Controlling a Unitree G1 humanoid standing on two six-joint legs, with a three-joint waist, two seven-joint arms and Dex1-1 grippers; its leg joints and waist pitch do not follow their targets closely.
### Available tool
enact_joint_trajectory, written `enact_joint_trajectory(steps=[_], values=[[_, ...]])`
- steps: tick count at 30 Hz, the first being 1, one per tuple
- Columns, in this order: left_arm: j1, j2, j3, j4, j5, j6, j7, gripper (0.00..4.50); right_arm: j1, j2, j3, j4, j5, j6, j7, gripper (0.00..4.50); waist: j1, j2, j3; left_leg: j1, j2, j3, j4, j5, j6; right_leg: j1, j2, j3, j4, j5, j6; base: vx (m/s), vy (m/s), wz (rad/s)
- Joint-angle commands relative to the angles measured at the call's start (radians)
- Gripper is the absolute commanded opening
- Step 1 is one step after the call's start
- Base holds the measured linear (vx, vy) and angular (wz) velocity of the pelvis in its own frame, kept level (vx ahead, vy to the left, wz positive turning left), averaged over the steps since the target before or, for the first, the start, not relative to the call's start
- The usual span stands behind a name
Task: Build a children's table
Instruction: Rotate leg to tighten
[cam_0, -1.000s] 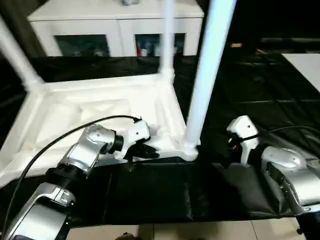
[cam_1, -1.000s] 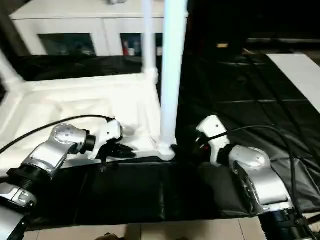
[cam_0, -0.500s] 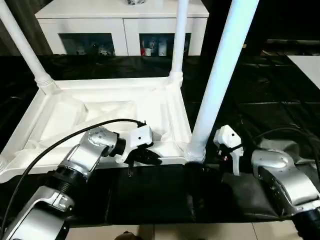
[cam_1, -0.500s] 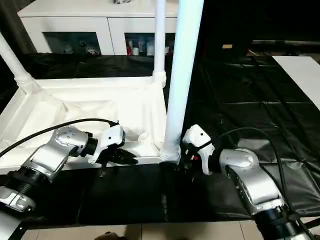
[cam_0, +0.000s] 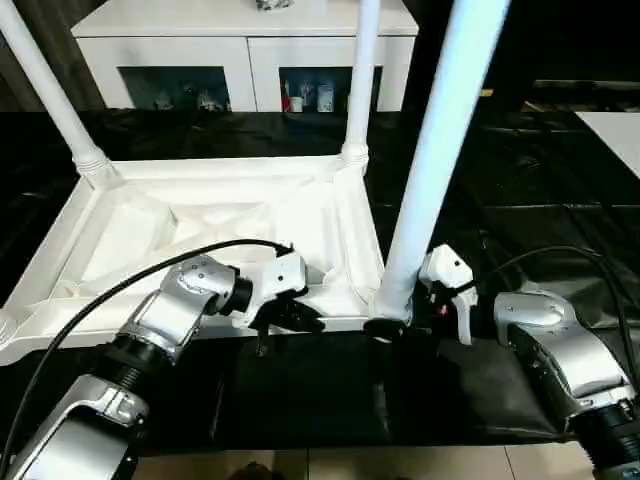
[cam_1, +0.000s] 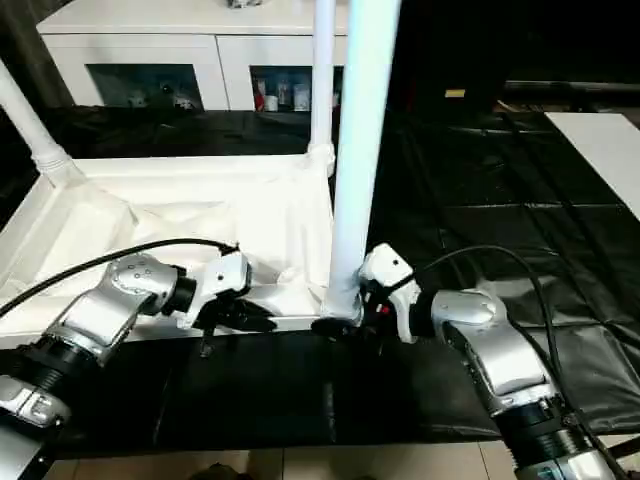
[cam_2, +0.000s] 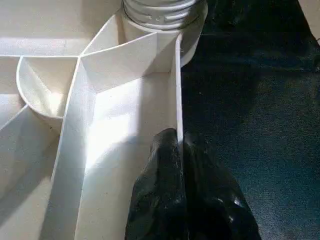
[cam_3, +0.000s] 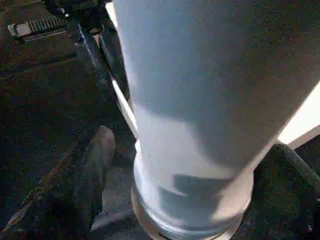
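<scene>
Change: right hand (cam_1: 345, 318) is reaching in, fingers spread around the near-right leg (cam_0: 432, 170) base | left hand (cam_2: 181, 197) is pinching the tabletop (cam_0: 200, 225) rim | Meaning: leg seating is beginning.

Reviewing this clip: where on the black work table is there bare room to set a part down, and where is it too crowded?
Free: the black table cover right of the upturned white tabletop, up to the white sheet, and the near strip between the two arms. Crowded: the near right corner, where the left gripper pinches the rim and the right gripper flanks the leg.
</scene>
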Motion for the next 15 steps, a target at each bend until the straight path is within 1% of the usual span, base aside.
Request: enact_joint_trajectory(steps=[1, 3, 4, 5, 6, 9, 11, 13, 15], values=[[-0.002, -0.006, -0.016, -0.039, -0.004, 0.0, -0.017, 0.0, -0.004, -0.005, 0.007, 0.004, 0.007, -0.009, 0.02, 3.64, -0.001, -0.012, -0.073, 0.018, 0.074, -0.033, -0.068, -0.11, 0.07, 0.047, -0.09, 0.045, -0.052, -0.117, -0.246, 0.0, 0.0, 0.0], [-0.001, -0.005, -0.016, -0.039, -0.004, 0.0, -0.018, 0.0, -0.005, -0.006, 0.006, 0.008, 0.006, -0.007, 0.027, 3.43, -0.002, -0.013, -0.072, 0.018, 0.074, -0.033, -0.069, -0.122, 0.066, 0.047, -0.091, 0.045, -0.055, -0.142, -0.242, 0.0, 0.0, 0.0], [-0.001, -0.005, -0.016, -0.039, -0.004, 0.001, -0.018, 0.0, -0.005, -0.006, 0.007, 0.009, 0.006, -0.007, 0.028, 3.43, -0.002, -0.013, -0.071, 0.019, 0.074, -0.033, -0.069, -0.131, 0.062, 0.046, -0.09, 0.045, -0.057, -0.158, -0.238, 0.0, 0.0, 0.0], [0.0, -0.005, -0.016, -0.039, -0.004, 0.002, -0.017, 0.0, -0.007, -0.006, 0.007, 0.013, 0.005, -0.007, 0.034, 3.26, -0.002, -0.012, -0.07, 0.018, 0.074, -0.034, -0.07, -0.138, 0.058, 0.046, -0.091, 0.045, -0.058, -0.176, -0.234, 0.0, 0.0, 0.0], [0.0, -0.004, -0.017, -0.04, -0.003, 0.002, -0.018, 0.0, -0.008, -0.006, 0.007, 0.015, 0.005, -0.007, 0.035, 3.26, -0.002, -0.012, -0.07, 0.019, 0.074, -0.034, -0.07, -0.14, 0.055, 0.045, -0.091, 0.046, -0.059, -0.182, -0.232, 0.0, 0.0, 0.0], [0.001, -0.002, -0.017, -0.04, -0.003, 0.003, -0.017, 0.0, -0.009, -0.005, 0.006, 0.018, 0.004, -0.007, 0.037, 2.92, -0.003, -0.012, -0.07, 0.019, 0.074, -0.034, -0.071, -0.144, 0.052, 0.045, -0.09, 0.045, -0.059, -0.186, -0.229, 0.0, 0.0, 0.0], [0.001, -0.002, -0.017, -0.04, -0.002, 0.003, -0.018, 0.0, -0.008, -0.005, 0.006, 0.019, 0.004, -0.006, 0.038, 2.86, -0.003, -0.012, -0.071, 0.019, 0.073, -0.034, -0.07, -0.143, 0.051, 0.045, -0.09, 0.046, -0.059, -0.183, -0.228, 0.0, 0.0, 0.0], [0.001, -0.001, -0.018, -0.039, -0.001, 0.003, -0.018, 0.0, -0.008, -0.005, 0.007, 0.019, 0.004, -0.006, 0.039, 2.73, -0.002, -0.012, -0.072, 0.018, 0.073, -0.034, -0.069, -0.131, 0.056, 0.045, -0.089, 0.045, -0.056, -0.162, -0.232, 0.0, 0.0, 0.0], [-0.001, -0.002, -0.018, -0.036, 0.0, 0.002, -0.017, 0.0, -0.007, -0.004, 0.005, 0.022, 0.002, -0.007, 0.035, 2.72, -0.002, -0.012, -0.073, 0.017, 0.073, -0.034, -0.068, -0.121, 0.061, 0.046, -0.09, 0.045, -0.054, -0.147, -0.235, 0.0, 0.0, 0.0]])
